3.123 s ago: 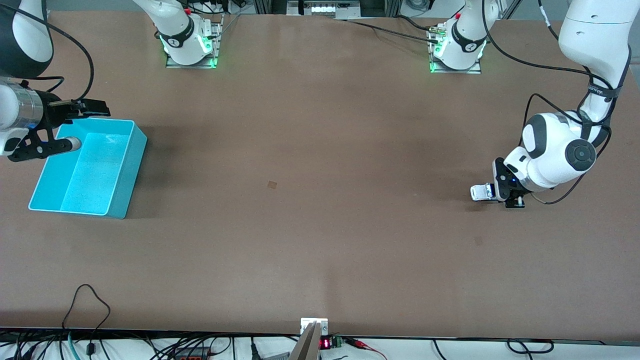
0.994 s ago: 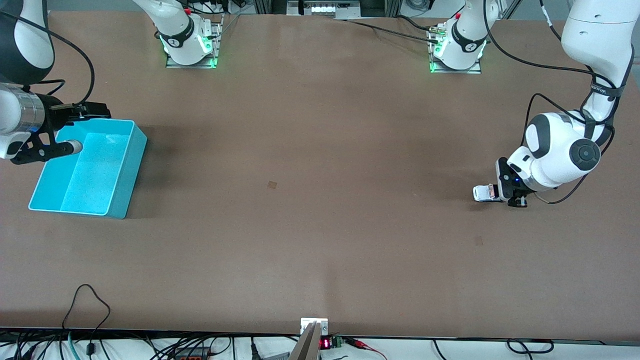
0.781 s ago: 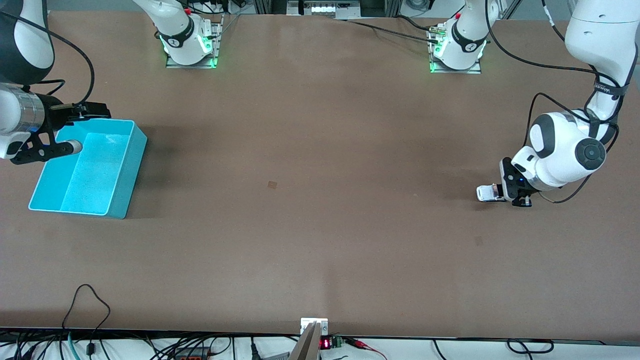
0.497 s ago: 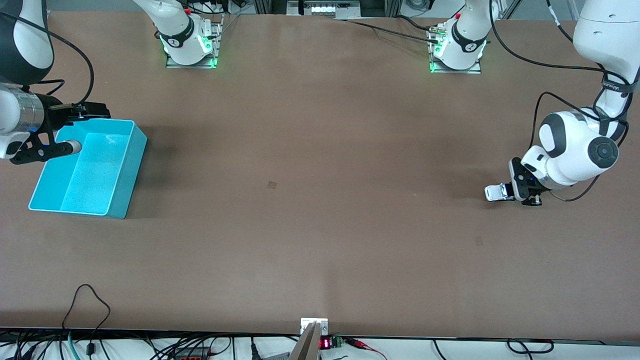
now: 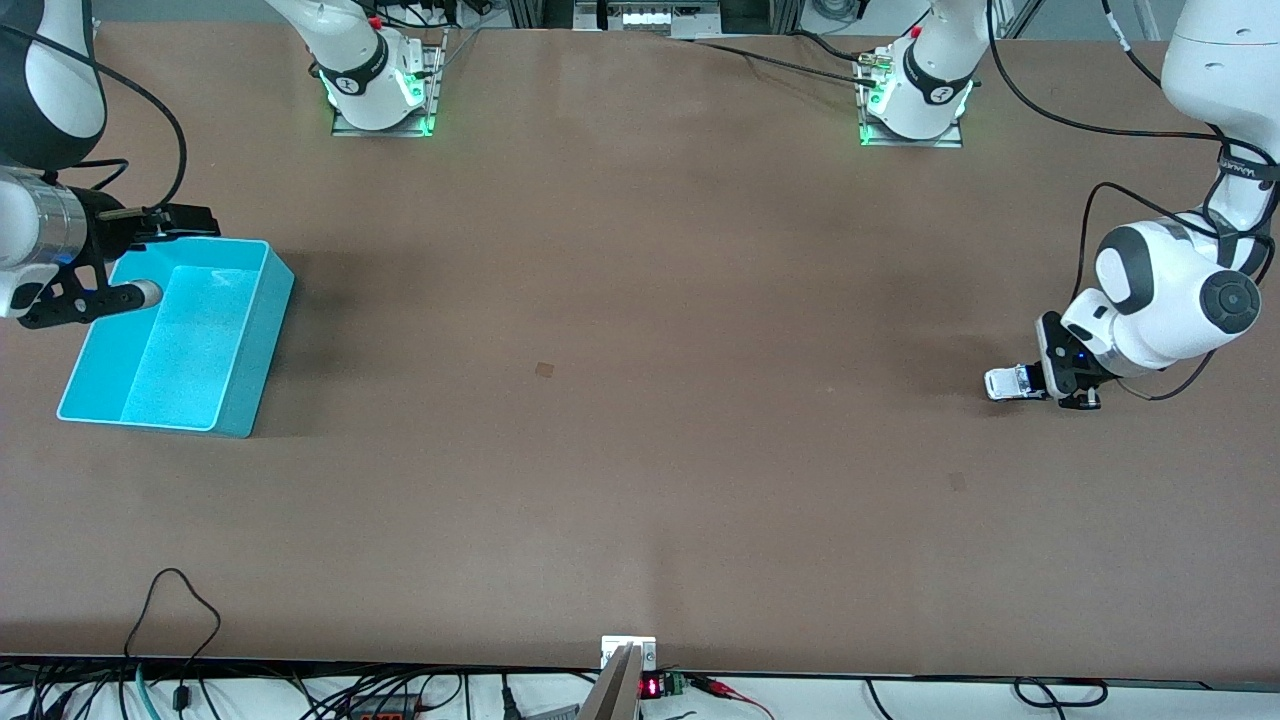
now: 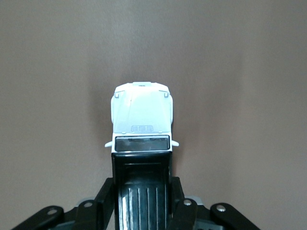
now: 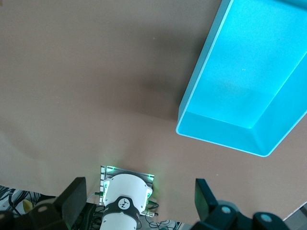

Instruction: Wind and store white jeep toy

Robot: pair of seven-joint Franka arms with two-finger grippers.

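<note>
The white jeep toy (image 5: 1006, 384) is small, with a black roof, and sits low on the brown table toward the left arm's end. My left gripper (image 5: 1046, 384) is shut on its black rear part. In the left wrist view the white bonnet (image 6: 141, 117) sticks out ahead of my left gripper (image 6: 142, 189), whose fingers (image 6: 108, 194) press against the sides of the black roof. My right gripper (image 5: 165, 255) hangs open over the end of the cyan bin (image 5: 262, 345) that lies farther from the front camera. Nothing is between the fingers of the right gripper (image 7: 139, 199).
The cyan bin (image 7: 216, 139) has nothing in it and stands at the right arm's end of the table. Both arm bases (image 5: 380, 90) stand along the table edge farthest from the front camera. Cables lie along the nearest edge.
My left gripper has dragged the jeep toy along the table toward the left arm's end. The right arm and the bin have not moved.
</note>
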